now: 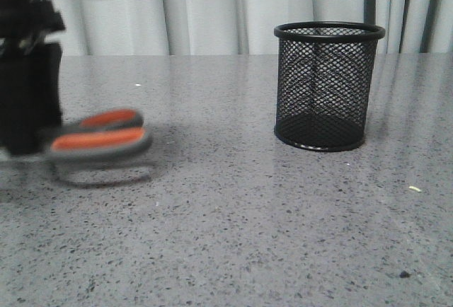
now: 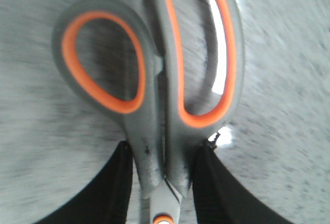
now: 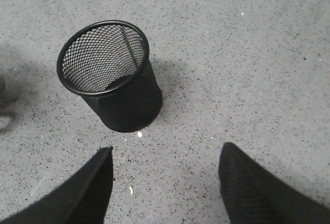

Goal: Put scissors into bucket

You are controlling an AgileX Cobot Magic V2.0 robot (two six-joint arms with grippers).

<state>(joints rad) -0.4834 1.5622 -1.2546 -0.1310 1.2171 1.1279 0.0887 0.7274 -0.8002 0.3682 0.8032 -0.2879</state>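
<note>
The left tool (image 1: 32, 141) is pinching the scissors (image 1: 99, 135) at the shanks just below the finger loops, its two fingers (image 2: 111, 185) pressed against the grey plastic on either side, with the orange-lined loops sticking out ahead of it toward the bucket and their shadow on the surface (image 1: 233, 236) beneath suggesting they hang just clear of it. To do this carry well, the grip should stay firm at that neck and the scissors probably need lifting above the rim, then tipping so the blades go in first. The bucket (image 1: 329, 86) stands upright and empty, well apart from the left tool, with nothing lying between them. The right tool (image 3: 165, 180) hovers near the bucket with its fingers spread, holding nothing; it could crowd the approach.
</note>
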